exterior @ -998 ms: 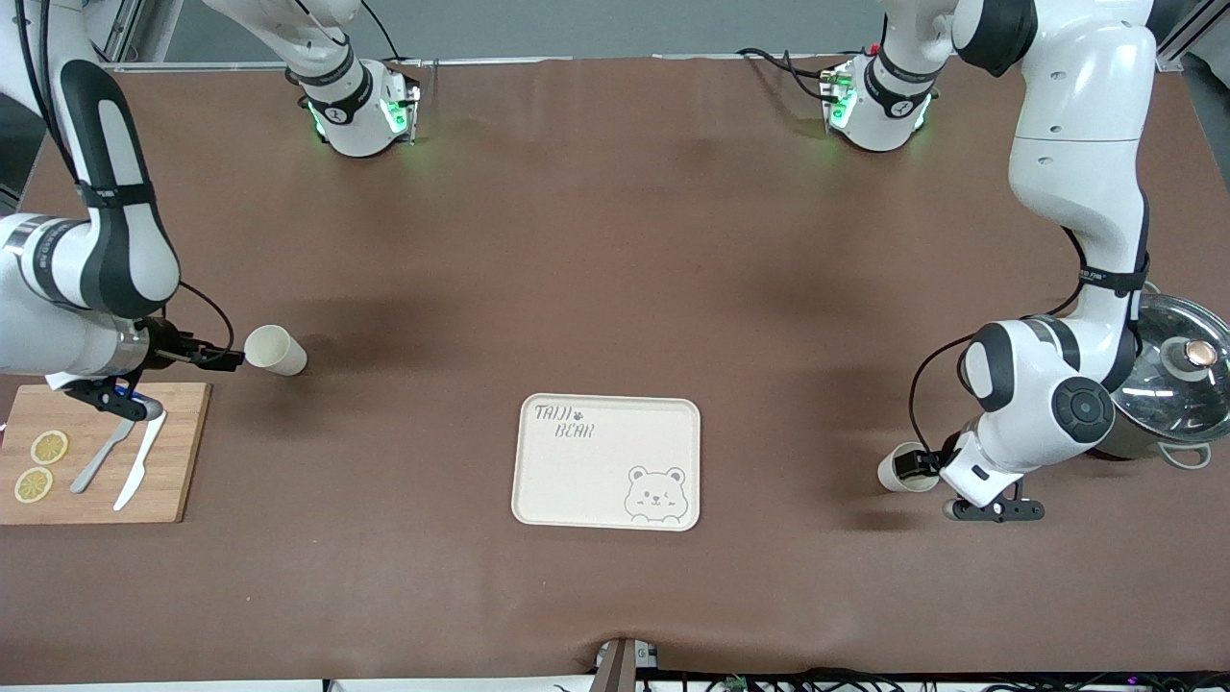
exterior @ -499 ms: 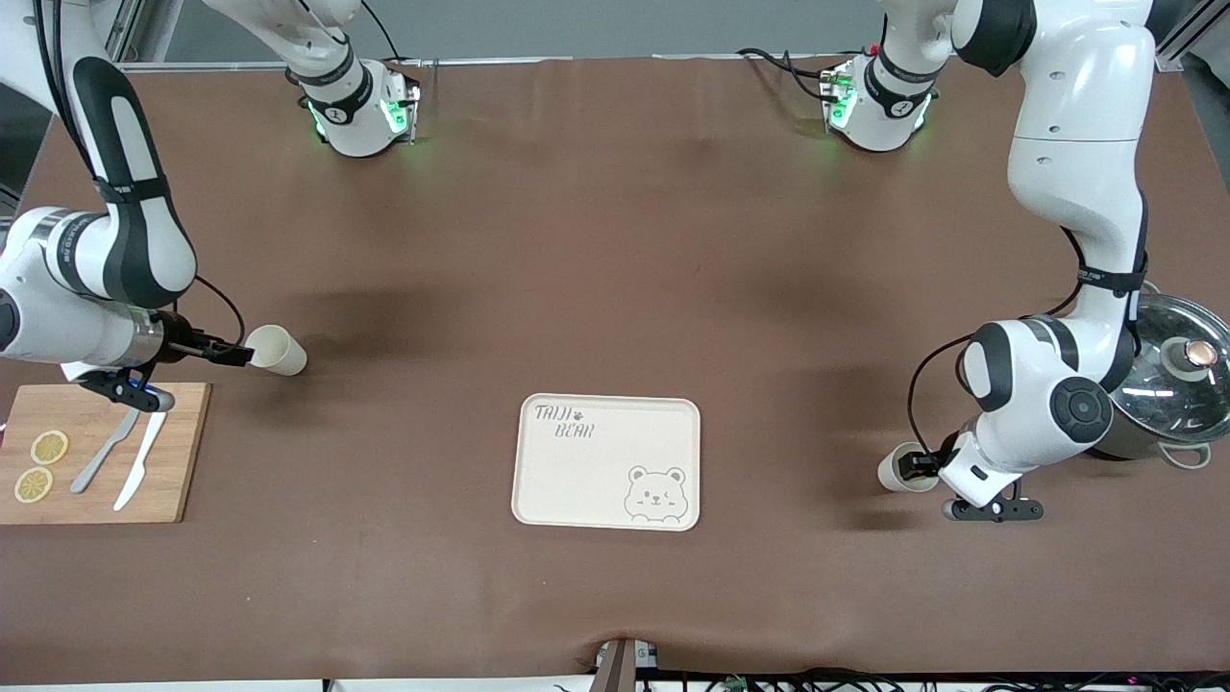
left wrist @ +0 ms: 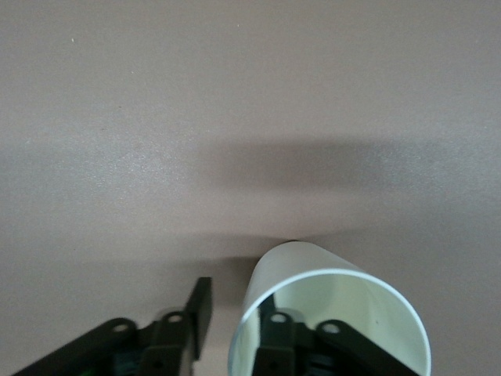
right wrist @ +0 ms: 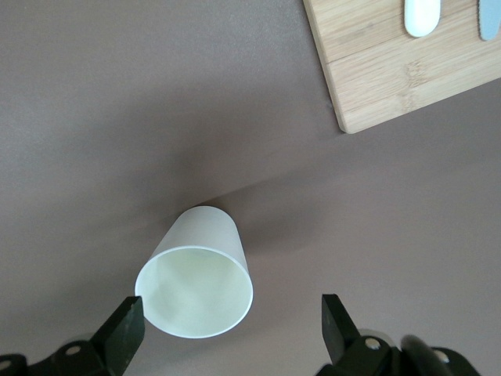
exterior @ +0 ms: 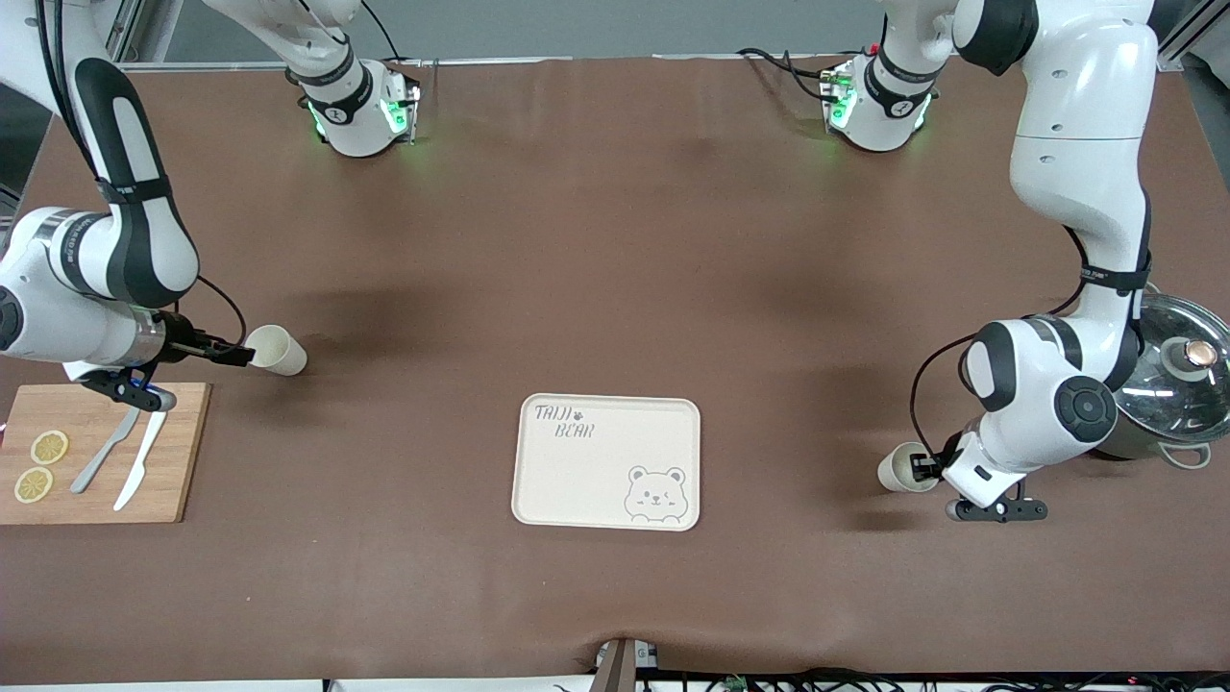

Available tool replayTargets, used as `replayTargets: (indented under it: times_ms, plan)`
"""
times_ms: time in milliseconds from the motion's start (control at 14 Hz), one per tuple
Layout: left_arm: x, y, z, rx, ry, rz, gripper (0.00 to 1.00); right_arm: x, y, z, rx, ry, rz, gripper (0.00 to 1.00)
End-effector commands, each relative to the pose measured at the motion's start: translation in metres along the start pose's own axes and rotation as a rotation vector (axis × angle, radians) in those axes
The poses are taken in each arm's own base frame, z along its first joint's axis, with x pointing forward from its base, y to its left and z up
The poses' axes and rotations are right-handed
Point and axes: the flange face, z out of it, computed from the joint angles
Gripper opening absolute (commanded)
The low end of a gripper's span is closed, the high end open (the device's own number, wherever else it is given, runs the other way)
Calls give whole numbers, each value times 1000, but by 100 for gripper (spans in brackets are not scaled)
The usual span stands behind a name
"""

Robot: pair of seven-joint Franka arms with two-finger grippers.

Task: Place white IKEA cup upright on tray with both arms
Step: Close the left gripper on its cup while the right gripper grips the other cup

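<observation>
Two white cups stand upright. One cup (exterior: 896, 470) (left wrist: 329, 294) is toward the left arm's end of the table, beside the cream tray (exterior: 577, 481). My left gripper (exterior: 924, 468) (left wrist: 239, 313) is open and straddles its wall: one finger (left wrist: 275, 333) is inside the mouth, the other (left wrist: 200, 305) is outside with a small gap. The other cup (exterior: 279, 350) (right wrist: 197, 278) is toward the right arm's end, mouth up near my right gripper (exterior: 240, 356) (right wrist: 232, 329). That gripper is open wide at the rim, not touching it.
A wooden cutting board (exterior: 183, 461) (right wrist: 391, 70) with two knives and lemon slices (exterior: 48, 447) lies nearer the front camera than the right gripper. A steel pot with a lid (exterior: 1177, 384) stands beside the left arm's elbow.
The left gripper's fingers have narrowed around the cup's wall. The right arm has edged its gripper a little closer to its cup. Neither cup has moved.
</observation>
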Motion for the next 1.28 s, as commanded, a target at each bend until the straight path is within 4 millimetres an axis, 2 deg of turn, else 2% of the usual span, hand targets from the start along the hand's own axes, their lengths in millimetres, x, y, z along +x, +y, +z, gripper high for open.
replayTargets:
  times_ms: [0, 71, 499, 713, 998, 1069, 1211]
  plan:
    - [-3, 7, -9, -2, 7, -25, 6, -9, 7, -2, 14, 20, -5, 100]
    - [-3, 8, -9, -1, 7, -31, 1, -9, 8, 0, 14, 17, -5, 100]
    - [-2, 9, -13, -4, 13, -34, 0, -11, 9, 13, 19, 51, -20, 100]
    - [2, 12, -41, -10, 25, -29, 0, -11, 13, 14, 20, 49, -18, 100]
    - [19, 23, -103, -25, 2, -30, 0, -11, 14, 15, 20, 47, -28, 100]
    - [22, 30, -123, -30, 0, -55, 0, -11, 15, 15, 20, 47, -28, 100]
    - [23, 59, -144, -27, -40, -81, 0, -11, 15, 16, 19, 44, -28, 100]
